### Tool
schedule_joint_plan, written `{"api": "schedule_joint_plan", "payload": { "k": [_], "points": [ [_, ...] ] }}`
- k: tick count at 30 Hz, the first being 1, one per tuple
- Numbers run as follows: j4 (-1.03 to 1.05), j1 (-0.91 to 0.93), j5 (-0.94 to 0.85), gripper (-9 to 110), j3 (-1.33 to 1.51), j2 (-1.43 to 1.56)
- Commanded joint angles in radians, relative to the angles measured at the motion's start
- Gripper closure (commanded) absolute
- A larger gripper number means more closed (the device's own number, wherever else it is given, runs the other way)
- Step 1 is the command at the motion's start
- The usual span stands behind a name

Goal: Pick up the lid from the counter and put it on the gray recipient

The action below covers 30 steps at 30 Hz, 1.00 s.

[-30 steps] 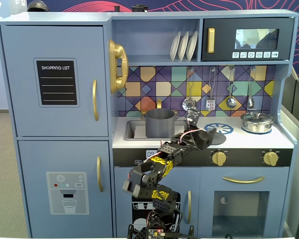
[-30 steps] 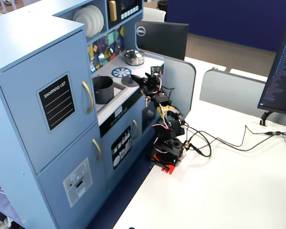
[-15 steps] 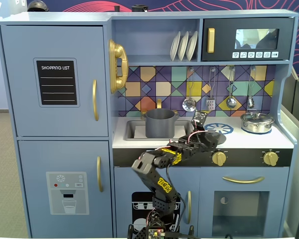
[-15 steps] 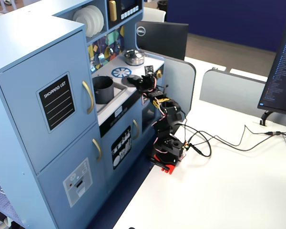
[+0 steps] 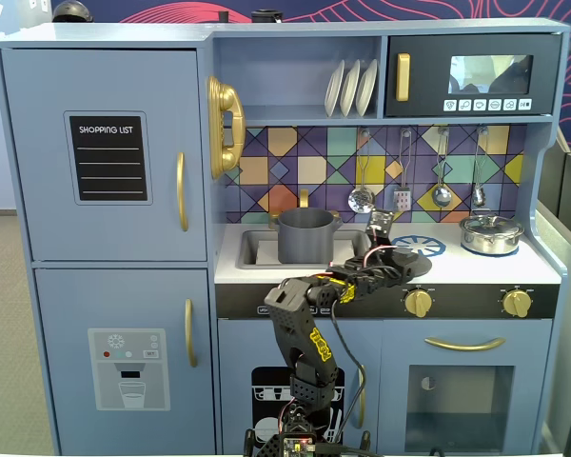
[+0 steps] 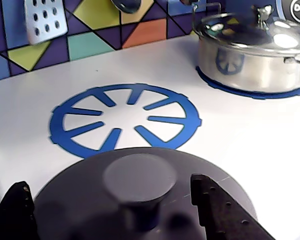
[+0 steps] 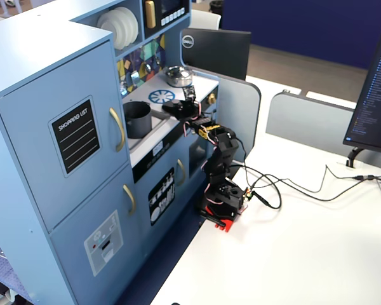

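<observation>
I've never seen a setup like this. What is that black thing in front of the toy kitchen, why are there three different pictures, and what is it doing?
It is a small robot arm bolted to a table, reaching onto the white counter of a toy kitchen. Two pictures come from fixed cameras: one faces the kitchen, one looks from the side. The third rides on the arm's wrist. There the jaws stand open on either side of the knob of a dark-gray lid, not yet closed on it. On the counter also sit a gray pot, a shiny silver lidded pot and a printed blue burner circle. Nothing is held yet.
</observation>
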<state>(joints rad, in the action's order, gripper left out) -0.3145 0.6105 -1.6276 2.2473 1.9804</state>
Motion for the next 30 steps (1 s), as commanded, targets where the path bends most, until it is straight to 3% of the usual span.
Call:
{"api": "schedule_joint_plan", "payload": {
  "k": [1,9,20,30],
  "points": [
    [-0.048,-0.009,-0.008,69,-0.109,-0.035],
    [-0.057,-0.015,0.003,72,-0.152,-0.103],
    [-0.069,-0.034,-0.005,101,-0.114,-0.127],
    [-0.081,-0.046,-0.029,101,-0.193,-0.112]
  ]
}}
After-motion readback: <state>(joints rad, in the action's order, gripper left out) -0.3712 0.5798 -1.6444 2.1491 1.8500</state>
